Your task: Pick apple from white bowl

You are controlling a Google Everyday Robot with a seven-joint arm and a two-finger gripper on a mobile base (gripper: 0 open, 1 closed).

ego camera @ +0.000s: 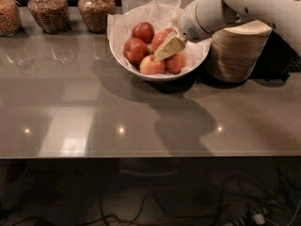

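The white bowl (141, 72), lined with crinkled white tissue paper (162, 6), stands at the back middle of the grey table. It holds several red apples, among them one at the front (152, 66), one at the left (135, 50) and one at the back (143, 31). My gripper (165, 50) reaches in from the right on a white arm (221, 11). Its beige tip hangs over the middle of the bowl, right at the apples, between the front apple and one beside it (160, 38). No apple is lifted.
A stack of beige disposable bowls (235, 51) stands just right of the white bowl, under the arm. Glass jars of grain (44, 11) line the back left. The table's front edge (150, 155) runs across, with cables on the floor below.
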